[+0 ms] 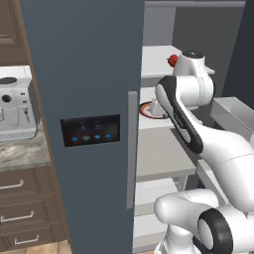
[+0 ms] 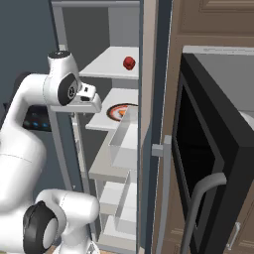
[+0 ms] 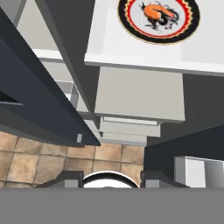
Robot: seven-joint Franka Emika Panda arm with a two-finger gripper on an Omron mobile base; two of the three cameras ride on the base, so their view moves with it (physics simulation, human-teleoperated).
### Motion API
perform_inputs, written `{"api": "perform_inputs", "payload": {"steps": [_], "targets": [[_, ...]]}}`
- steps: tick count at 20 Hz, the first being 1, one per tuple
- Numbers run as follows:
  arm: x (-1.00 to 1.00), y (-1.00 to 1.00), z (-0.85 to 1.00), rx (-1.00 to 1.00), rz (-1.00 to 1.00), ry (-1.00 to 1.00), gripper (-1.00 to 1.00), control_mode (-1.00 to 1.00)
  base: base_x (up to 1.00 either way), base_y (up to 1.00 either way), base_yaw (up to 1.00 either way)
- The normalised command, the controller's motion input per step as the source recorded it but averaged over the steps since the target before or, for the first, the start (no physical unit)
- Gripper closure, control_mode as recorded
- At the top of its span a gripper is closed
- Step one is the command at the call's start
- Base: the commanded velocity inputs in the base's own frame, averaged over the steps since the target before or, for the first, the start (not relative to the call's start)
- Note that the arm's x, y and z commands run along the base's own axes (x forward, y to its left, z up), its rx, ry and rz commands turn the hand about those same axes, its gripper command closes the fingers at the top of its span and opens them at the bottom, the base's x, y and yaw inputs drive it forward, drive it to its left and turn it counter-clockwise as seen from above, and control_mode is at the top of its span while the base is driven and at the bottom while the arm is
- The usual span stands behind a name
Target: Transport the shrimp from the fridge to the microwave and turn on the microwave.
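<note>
The shrimp is a small orange curl lying on a red-rimmed dish, at the top of the hand view. In the right base view the shrimp and dish rest on a pale middle shelf of the open fridge. My gripper hangs in front of that shelf, short of the dish, and is open; its dark fingertips stand wide apart with nothing between them. The fridge's closed left door carries the lit touch panel. The microwave stands to the right with its black door swung open.
A round red fruit sits on the shelf above the dish. A clear door bin juts out beside the shelves. The microwave's grey handle projects toward me. A coffee machine stands on the counter at left. Tiled floor lies below.
</note>
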Motion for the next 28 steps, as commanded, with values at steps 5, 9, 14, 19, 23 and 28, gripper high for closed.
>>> {"api": "perform_inputs", "payload": {"steps": [5, 9, 14, 19, 23, 28], "targets": [[-0.06, -0.01, -0.02, 0.00, 0.00, -0.05, -1.00, -1.00, 0.00, 0.00, 0.00], [-0.08, -0.09, -0.03, 0.00, 0.00, -0.09, -1.00, -1.00, 0.00, 0.00, 0.00], [-0.03, -0.18, -0.06, 0.00, 0.00, -0.11, -1.00, -1.00, 0.00, 0.00, 0.00], [0.03, -0.18, -0.14, 0.00, 0.00, -0.12, -1.00, -1.00, 0.00, 0.00, 0.00], [0.17, -0.14, -0.15, -0.01, 0.00, -0.10, -1.00, -1.00, 0.00, 0.00, 0.00], [0.17, -0.15, -0.21, -0.05, 0.00, -0.10, -1.00, -1.00, 0.00, 0.00, 0.00]]}}
